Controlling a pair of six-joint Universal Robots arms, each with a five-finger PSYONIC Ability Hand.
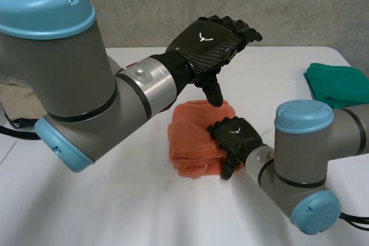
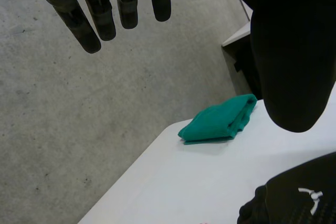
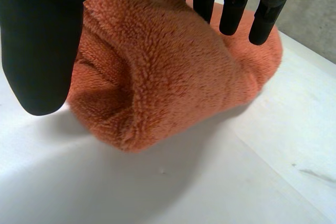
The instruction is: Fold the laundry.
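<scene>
A folded orange towel lies in the middle of the white table. My right hand rests on the towel's right edge with straight fingers and its thumb down at the front side. In the right wrist view the fingers reach over the fluffy orange towel and the thumb hangs beside it; the hand is open. My left hand is raised above the towel's far edge, open and holding nothing, with straight fingers and the thumb pointing down.
A folded green cloth lies at the table's right edge; the left wrist view shows the green cloth near the table's corner. A beige cloth lies at the far left behind my left arm. Grey floor lies beyond the table.
</scene>
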